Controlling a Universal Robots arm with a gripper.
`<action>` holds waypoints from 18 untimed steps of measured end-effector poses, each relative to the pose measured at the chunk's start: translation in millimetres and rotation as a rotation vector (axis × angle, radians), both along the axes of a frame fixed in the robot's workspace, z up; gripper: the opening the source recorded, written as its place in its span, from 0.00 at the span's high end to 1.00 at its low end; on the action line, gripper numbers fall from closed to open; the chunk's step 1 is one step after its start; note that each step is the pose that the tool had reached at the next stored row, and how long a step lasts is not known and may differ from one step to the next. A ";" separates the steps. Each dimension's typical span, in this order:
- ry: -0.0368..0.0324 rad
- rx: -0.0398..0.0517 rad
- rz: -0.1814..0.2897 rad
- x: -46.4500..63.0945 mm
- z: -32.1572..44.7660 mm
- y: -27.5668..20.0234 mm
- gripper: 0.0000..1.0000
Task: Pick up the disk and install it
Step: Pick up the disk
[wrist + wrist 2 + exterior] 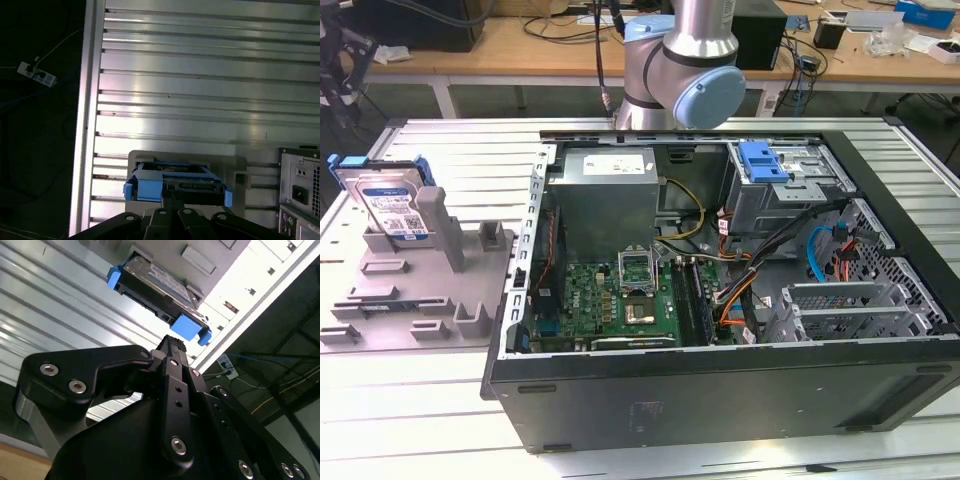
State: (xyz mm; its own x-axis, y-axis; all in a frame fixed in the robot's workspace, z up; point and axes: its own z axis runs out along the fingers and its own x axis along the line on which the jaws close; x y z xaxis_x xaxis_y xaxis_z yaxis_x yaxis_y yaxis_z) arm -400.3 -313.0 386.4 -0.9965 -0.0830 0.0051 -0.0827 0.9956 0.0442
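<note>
One disk [392, 205], not yet picked: it stands on edge, tilted, in the grey moulded tray [410, 300], leaning on the tray's upright post [435, 225], with its blue bracket around it and its label showing. The tray sits on the slatted aluminium table [450, 150], just beside the open PC case [720, 400], at the exterior view's left. The drive cage [790, 185] with its blue tab [765, 160] is inside the case, well apart from the disk. In both wrist views the gripper [167, 192] [172, 342] looks pressed together, pinching nothing, aimed at the disk's [175, 182] [157, 282] edge.
</note>
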 end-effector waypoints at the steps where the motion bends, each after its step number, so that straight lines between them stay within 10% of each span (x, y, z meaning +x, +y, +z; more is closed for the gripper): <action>1: 0.0001 -0.0001 0.026 0.0 0.0 0.0 0.89; 7: 0.0000 -0.0001 0.191 0.0 -0.3 0.0 0.89; 14: 0.0000 0.0000 0.346 0.0 -1.1 0.0 0.52; 18: 0.0001 -0.0001 0.424 0.0 -1.6 0.0 0.52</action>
